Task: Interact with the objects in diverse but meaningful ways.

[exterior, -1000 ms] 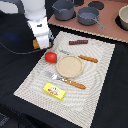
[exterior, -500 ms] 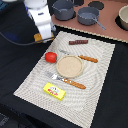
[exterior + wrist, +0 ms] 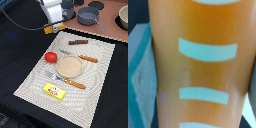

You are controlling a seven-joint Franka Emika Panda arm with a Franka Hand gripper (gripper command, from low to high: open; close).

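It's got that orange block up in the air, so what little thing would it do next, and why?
Probably carry it a little toward the grey pots behind the striped placemat. The gripper holds the orange pale-striped block above the mat's far corner, clear of everything; the block fills the wrist view. The mat below it looks bare, with the red round tomato and thin brown stick lying off to the sides.

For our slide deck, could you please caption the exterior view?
Franka arm lifts an orange pale-striped block above a striped placemat set with tomato, plate and yellow bar.
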